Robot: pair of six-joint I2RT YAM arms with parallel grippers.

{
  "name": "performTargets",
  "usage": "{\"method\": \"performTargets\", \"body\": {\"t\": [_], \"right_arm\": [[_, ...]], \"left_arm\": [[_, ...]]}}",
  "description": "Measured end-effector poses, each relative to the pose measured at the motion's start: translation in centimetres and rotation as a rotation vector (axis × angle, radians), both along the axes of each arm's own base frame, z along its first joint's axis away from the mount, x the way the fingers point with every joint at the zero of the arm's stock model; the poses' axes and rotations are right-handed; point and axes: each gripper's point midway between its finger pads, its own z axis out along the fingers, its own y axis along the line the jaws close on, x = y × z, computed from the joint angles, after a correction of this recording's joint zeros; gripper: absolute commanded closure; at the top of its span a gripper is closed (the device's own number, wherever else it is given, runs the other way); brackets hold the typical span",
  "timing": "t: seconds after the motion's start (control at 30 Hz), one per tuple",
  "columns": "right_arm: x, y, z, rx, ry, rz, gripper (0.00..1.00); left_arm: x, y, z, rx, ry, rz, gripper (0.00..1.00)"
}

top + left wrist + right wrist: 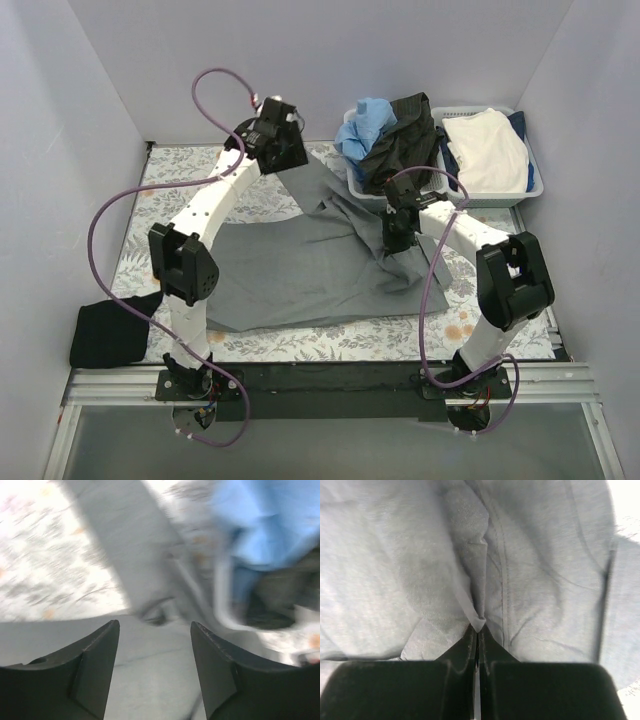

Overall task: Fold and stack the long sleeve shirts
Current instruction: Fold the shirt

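Grey long sleeve shirt (300, 270) lies spread across the middle of the floral surface (300, 345), with one sleeve running toward the far edge; black long sleeve shirt (110, 335) lies folded at the near left edge, well apart from it. Left end effector (154, 623) is above the far sleeve, jaws parted, nothing between them. Right end effector (477, 630) is closed tight on a pinched ridge of the grey shirt at its right side, near the white basket (535, 188) holding a blue cloth (365, 125) and other clothes.
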Motion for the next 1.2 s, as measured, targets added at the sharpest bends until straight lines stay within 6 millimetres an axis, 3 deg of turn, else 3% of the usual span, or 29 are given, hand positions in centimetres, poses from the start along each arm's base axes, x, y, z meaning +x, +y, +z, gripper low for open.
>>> {"method": "performTargets", "body": {"t": [0.1,0.13,0.2,0.27,0.33,0.4,0.57,0.7,0.83,1.0,1.2], "right_arm": [[-0.7,0.1,-1.7,-0.006,0.066,0.011,0.99],[-0.9,0.1,-2.1,-0.006,0.081,0.013,0.99],[-1.3,0.1,-2.8,-0.007,0.115,0.016,0.99],[-1.6,0.3,-3.3,0.0,0.142,0.023,0.99],[-1.9,0.5,-3.6,0.009,0.157,0.029,0.99],[-2.0,0.7,-3.7,0.018,0.166,0.034,0.99],[-2.1,0.9,-3.7,0.032,0.173,0.043,0.99],[-2.4,0.9,-3.9,0.038,0.182,0.049,0.99],[-3.0,0.9,-4.3,0.047,0.204,0.057,0.99],[-3.6,1.1,-4.5,0.064,0.222,0.071,0.99],[-3.7,1.5,-4.4,0.089,0.228,0.087,0.99]], "left_arm": [[-2.4,5.9,-5.6,0.058,0.167,0.145,0.42],[-3.4,9.2,-7.8,0.076,0.23,0.216,0.42],[-7.9,14.4,-11.8,0.111,0.376,0.32,0.43],[-11.8,16.9,-13.8,0.117,0.466,0.38,0.46],[-16.3,17.5,-15.3,0.104,0.551,0.397,0.49],[-19.5,16.9,-16.3,0.085,0.611,0.386,0.5],[-25.7,16.5,-19.3,0.07,0.774,0.385,0.5],[-27.9,17.0,-20.8,0.083,0.846,0.422,0.5],[-28.5,17.6,-21.9,0.079,0.877,0.468,0.51],[-26.2,19.3,-24.7,0.029,0.906,0.566,0.53],[-23.9,20.6,-25.0,-0.085,0.987,0.609,0.55]]}}
